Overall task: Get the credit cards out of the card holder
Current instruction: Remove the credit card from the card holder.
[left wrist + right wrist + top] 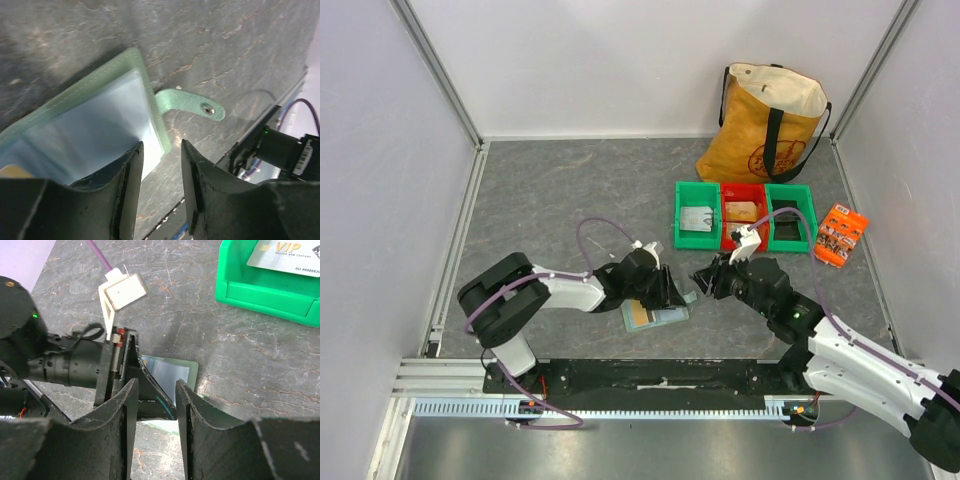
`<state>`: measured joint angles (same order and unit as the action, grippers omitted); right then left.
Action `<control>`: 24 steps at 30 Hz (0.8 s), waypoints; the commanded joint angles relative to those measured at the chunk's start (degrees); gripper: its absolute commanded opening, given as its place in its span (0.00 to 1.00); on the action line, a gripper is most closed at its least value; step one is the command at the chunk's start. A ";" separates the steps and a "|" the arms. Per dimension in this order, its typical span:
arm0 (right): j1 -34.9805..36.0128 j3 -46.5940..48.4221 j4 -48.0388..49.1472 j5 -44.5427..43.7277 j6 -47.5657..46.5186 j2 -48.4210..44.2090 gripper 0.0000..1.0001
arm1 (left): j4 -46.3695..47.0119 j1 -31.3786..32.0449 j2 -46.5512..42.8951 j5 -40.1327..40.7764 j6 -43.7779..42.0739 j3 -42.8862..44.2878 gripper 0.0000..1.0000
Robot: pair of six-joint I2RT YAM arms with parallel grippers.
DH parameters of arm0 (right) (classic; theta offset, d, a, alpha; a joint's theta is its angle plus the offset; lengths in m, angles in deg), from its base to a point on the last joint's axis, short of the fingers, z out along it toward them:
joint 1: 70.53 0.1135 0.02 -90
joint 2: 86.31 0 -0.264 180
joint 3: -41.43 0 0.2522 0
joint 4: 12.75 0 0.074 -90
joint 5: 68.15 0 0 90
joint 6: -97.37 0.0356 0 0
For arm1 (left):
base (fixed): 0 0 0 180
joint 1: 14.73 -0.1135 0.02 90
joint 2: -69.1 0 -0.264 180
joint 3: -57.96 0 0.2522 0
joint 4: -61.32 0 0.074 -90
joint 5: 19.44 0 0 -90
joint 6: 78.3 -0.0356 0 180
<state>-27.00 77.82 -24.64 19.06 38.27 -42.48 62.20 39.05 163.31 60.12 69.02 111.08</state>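
- one card holder [100, 120], open flat, its edge at left gripper [161, 145]'s parted fingertips
- one tan card [639, 317] inside it
- right gripper [156, 384] open, just beside
- one green bin [265, 295] beyond, pale card [280, 260] marked "vip"

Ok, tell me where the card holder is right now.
In the top view the card holder lies open on the table near the front centre, with the left hand at its edge, nearer the arms than the green bins.

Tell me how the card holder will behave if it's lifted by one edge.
The card holder looks thin and lies opened flat, so it would likely fold or sag. Its shiny pocket panel may slip. The snap tab probably dangles.
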 commanded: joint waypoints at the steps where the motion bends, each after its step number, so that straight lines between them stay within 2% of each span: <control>1: -0.02 -0.57 -1.78 -1.17 -1.19 -1.03 0.43 | 5.13 0.45 4.57 -2.83 2.80 0.29 0.44; 6: -0.02 0.13 0.15 2.61 -1.45 0.20 0.43 | 5.15 0.62 1.07 -1.61 0.43 1.16 0.44; 13: -0.02 -1.36 7.52 10.76 1.00 3.44 0.41 | -4.60 0.19 -14.38 10.16 -5.20 0.82 0.47; 17: 0.07 -2.59 17.53 19.38 4.60 11.69 0.37 | -11.45 -0.16 -21.69 16.75 -6.69 -1.38 0.47; 24: 0.15 -2.24 31.95 28.09 10.41 27.07 0.29 | -14.19 -0.87 -28.91 18.35 -3.80 -9.81 0.45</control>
<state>-27.13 76.05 -3.16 39.67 44.74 -21.32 49.74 38.35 137.96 74.98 64.61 105.26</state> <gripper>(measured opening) 0.307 0.464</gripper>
